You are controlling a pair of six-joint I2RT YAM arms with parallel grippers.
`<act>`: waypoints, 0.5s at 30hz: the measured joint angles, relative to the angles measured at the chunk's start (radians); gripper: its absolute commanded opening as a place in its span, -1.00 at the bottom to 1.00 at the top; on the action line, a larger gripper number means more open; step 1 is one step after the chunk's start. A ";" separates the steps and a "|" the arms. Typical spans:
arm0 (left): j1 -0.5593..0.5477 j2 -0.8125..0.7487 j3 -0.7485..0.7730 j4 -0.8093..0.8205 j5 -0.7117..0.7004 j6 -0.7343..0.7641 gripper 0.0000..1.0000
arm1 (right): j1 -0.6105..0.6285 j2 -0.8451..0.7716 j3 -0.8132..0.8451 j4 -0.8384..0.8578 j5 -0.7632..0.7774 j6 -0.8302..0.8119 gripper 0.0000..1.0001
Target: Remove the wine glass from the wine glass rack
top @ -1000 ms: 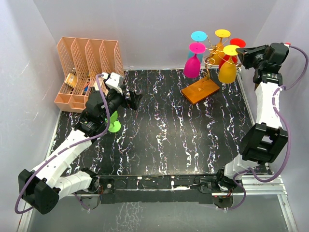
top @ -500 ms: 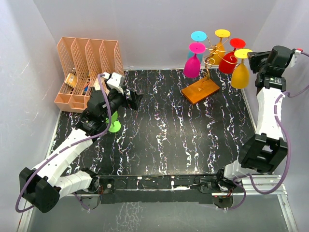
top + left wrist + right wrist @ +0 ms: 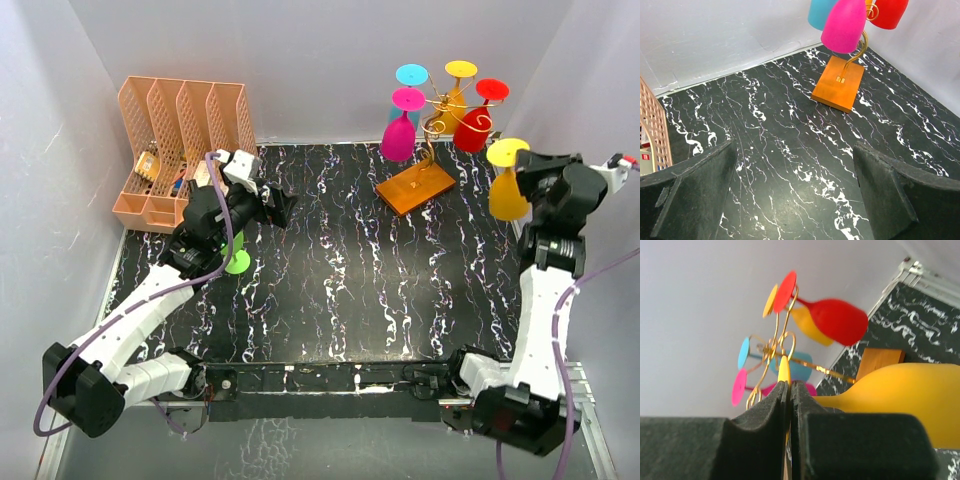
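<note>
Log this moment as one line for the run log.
right pincer: shut on yellow glass stem | glass: upside down, clear of rack | left pincer: open, empty | rack: four glasses hanging

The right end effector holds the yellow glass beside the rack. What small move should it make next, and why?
Probably carry the yellow glass left, toward the open left end effector. The right end effector is shut on its stem, and the glass hangs clear of the rack with its foot up, so bringing it over to the left end effector seems next.
</note>
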 measured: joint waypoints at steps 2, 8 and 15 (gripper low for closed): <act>0.000 0.006 0.000 -0.001 0.000 -0.003 0.94 | 0.000 -0.074 -0.079 0.017 -0.046 -0.003 -0.85; -0.006 0.018 0.000 -0.002 0.003 -0.022 0.94 | 0.003 -0.129 -0.123 0.046 -0.290 0.008 -0.86; -0.013 0.048 0.066 -0.056 0.040 -0.222 0.94 | 0.085 -0.065 -0.166 0.182 -0.628 0.169 -0.85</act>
